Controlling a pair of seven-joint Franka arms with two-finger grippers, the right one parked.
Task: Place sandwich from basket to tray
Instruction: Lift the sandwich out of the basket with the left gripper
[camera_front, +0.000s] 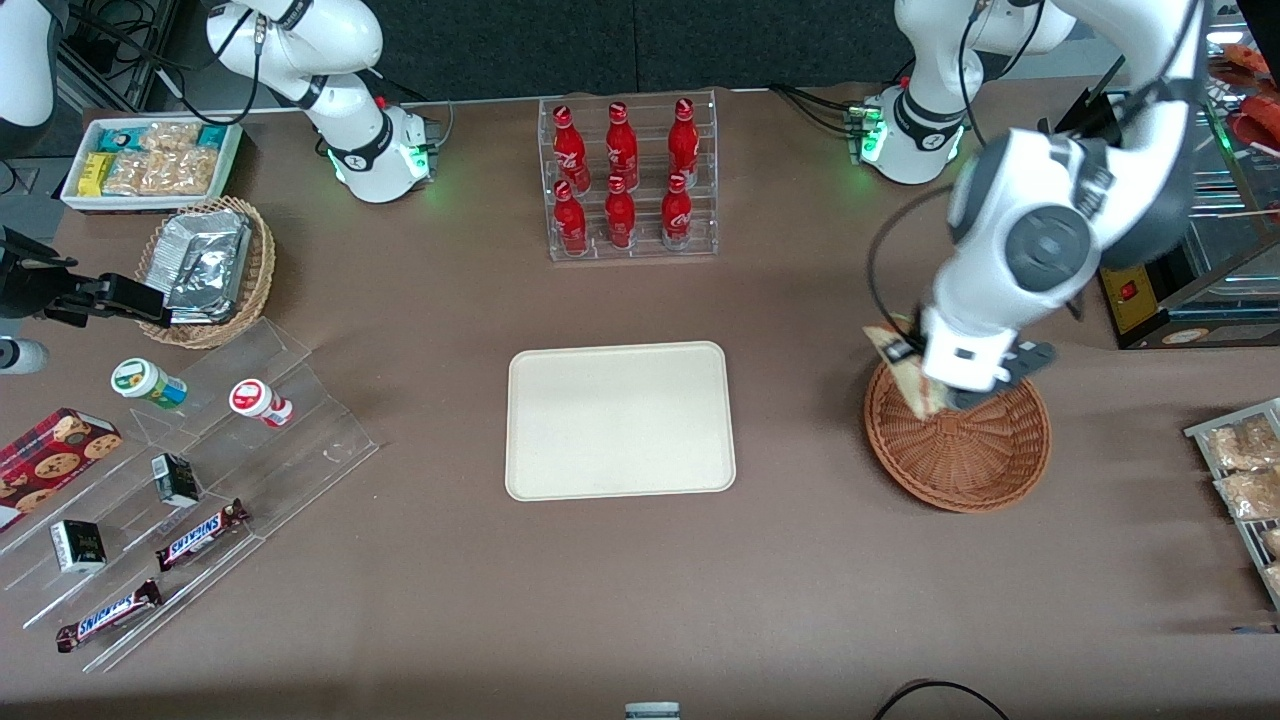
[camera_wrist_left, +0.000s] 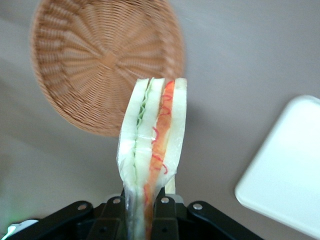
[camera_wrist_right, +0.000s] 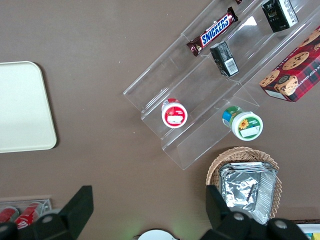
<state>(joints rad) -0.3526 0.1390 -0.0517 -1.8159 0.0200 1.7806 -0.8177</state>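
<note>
Brown surface (camera_front: 640, 600). Cream tray (camera_front: 620, 420) lies flat mid-surface. Reddish wicker basket (camera_front: 958, 450) sits toward the working arm's end, well apart from the tray; the hand (camera_front: 945, 392) hangs above the basket. Clear rack of red bottles (camera_front: 628, 178) stands farther from the front camera than the tray. Toward the parked arm's end: tan wicker basket of foil packets (camera_front: 208, 268), white bin of snacks (camera_front: 150, 165), clear stepped stand (camera_front: 190, 500) with bars and small tubs. Packets at the working arm's edge, probably on a wire rack (camera_front: 1240, 480).

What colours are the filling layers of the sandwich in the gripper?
Green and orange-red, between white bread; the sandwich, held by the gripper above the basket, shows best in the left wrist view.
</note>
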